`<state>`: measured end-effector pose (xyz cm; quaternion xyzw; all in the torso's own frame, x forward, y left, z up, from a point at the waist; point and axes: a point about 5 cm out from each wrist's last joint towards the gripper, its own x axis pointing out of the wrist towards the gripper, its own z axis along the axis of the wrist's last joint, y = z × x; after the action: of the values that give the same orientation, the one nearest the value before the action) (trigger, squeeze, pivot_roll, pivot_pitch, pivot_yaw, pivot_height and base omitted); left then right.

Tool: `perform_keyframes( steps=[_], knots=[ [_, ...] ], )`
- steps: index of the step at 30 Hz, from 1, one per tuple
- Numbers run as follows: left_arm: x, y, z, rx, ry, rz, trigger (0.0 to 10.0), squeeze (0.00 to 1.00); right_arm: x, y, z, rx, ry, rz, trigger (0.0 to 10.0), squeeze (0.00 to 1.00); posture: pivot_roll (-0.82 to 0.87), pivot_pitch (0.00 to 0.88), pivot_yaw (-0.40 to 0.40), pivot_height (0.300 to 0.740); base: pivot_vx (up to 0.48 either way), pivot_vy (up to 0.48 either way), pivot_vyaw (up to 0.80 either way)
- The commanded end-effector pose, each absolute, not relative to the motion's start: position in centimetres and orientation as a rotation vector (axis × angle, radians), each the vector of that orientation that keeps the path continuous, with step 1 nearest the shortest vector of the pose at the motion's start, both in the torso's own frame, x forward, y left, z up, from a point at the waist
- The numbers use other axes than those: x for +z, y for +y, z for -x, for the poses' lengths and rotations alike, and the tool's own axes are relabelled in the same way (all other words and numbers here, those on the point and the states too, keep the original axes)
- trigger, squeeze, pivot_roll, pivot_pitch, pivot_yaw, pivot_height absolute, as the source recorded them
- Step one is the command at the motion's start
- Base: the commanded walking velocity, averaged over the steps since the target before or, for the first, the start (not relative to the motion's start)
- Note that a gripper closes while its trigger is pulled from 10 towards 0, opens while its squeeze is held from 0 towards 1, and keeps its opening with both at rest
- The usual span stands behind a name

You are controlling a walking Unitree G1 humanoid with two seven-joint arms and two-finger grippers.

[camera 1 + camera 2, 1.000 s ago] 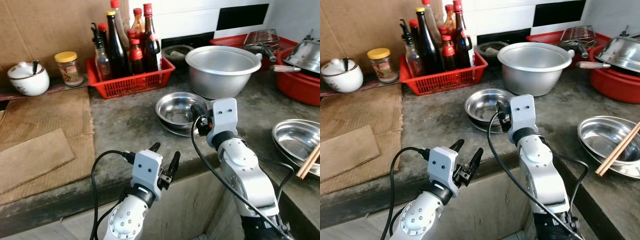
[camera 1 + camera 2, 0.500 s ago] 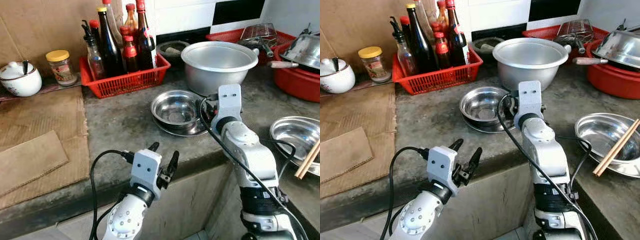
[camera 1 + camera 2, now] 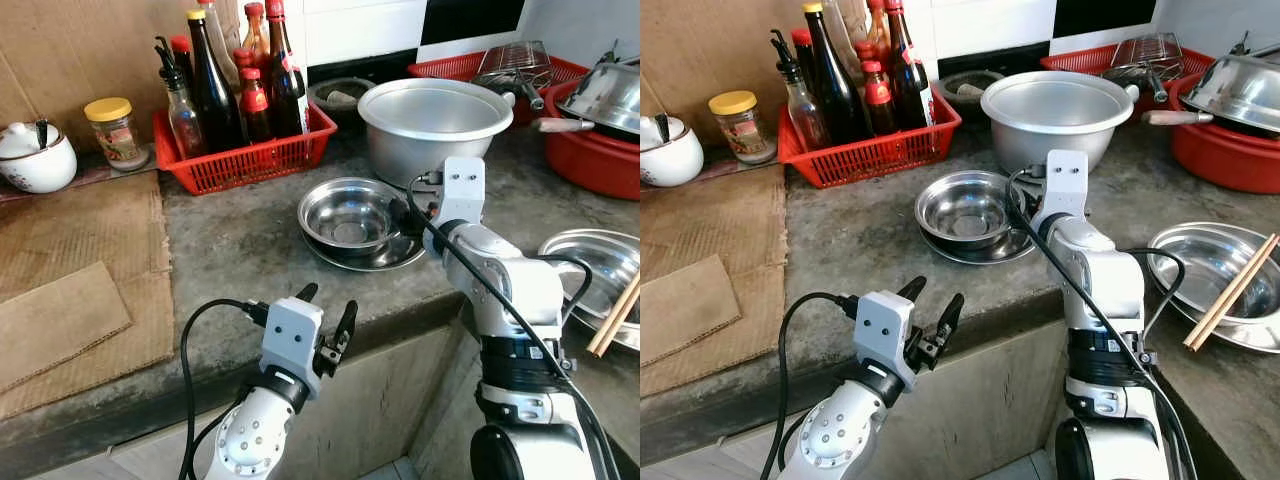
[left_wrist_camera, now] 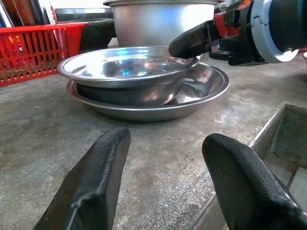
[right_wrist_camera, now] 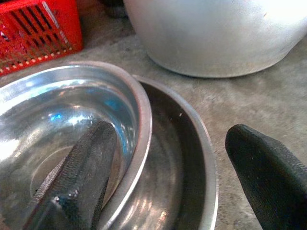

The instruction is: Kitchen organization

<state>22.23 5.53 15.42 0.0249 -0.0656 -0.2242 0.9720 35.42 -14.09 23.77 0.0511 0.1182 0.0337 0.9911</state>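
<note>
Two nested steel vessels: small bowl [image 3: 349, 212] sits in shallow dish [image 3: 398, 255]. Right claw [image 5: 165, 177] spread wide, one finger [image 5: 81, 167] inside bowl, gripping nothing. Left claw [image 3: 327, 322] open, empty, at bench [image 3: 235, 260] edge; chopsticks [image 3: 1228, 292] lie in far-right dish [image 3: 1200, 270].

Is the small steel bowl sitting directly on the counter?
No, the small steel bowl sits inside a wider steel plate, which rests on the counter.

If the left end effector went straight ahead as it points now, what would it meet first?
Probably the shallow steel plate under the small steel bowl; the left end effector, open, faces them over bare grey counter.
</note>
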Motion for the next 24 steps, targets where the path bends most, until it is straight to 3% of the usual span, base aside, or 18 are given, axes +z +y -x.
perform_keyframes(
  steps=[1, 17, 18, 19, 20, 24],
  knots=[
    [15.4, 5.6, -22.2, -0.438, -0.124, -0.055, 10.0, 0.00, 23.9, -13.8, -35.6, 0.088, 0.263, -0.126, 10.0, 0.00, 0.09, 0.091, -0.005, 0.740, 0.000, 0.000, 0.00],
    [15.4, 5.6, -22.1, -0.437, -0.123, -0.054, 10.0, 0.00, 23.9, -13.0, -36.2, 0.141, 0.328, -0.147, 10.0, 0.00, 0.09, 0.093, -0.011, 0.740, 0.000, 0.000, 0.00],
    [15.4, 5.6, -22.1, -0.436, -0.122, -0.053, 10.0, 0.00, 24.1, -13.1, -36.3, 0.143, 0.322, -0.155, 8.5, 0.00, 0.09, 0.096, -0.011, 0.740, 0.000, 0.000, 0.00],
    [15.4, 5.6, -22.1, -0.436, -0.122, -0.053, 10.0, 0.00, 24.1, -13.1, -36.3, 0.143, 0.322, -0.155, 8.5, 0.00, 0.09, 0.096, -0.011, 0.740, 0.000, 0.000, 0.00],
    [15.4, 5.5, -22.1, -0.436, -0.121, -0.052, 10.0, 0.00, 24.2, -13.1, -36.4, 0.141, 0.311, -0.157, 10.0, 0.00, 0.09, 0.096, -0.011, 0.740, 0.000, 0.000, 0.00],
    [15.3, 5.5, -22.1, -0.436, -0.122, -0.050, 10.0, 0.00, 25.0, -13.1, -36.5, 0.145, 0.271, -0.178, 10.0, 0.00, 0.09, 0.096, -0.013, 0.740, 0.000, 0.000, 0.00]
  ],
)
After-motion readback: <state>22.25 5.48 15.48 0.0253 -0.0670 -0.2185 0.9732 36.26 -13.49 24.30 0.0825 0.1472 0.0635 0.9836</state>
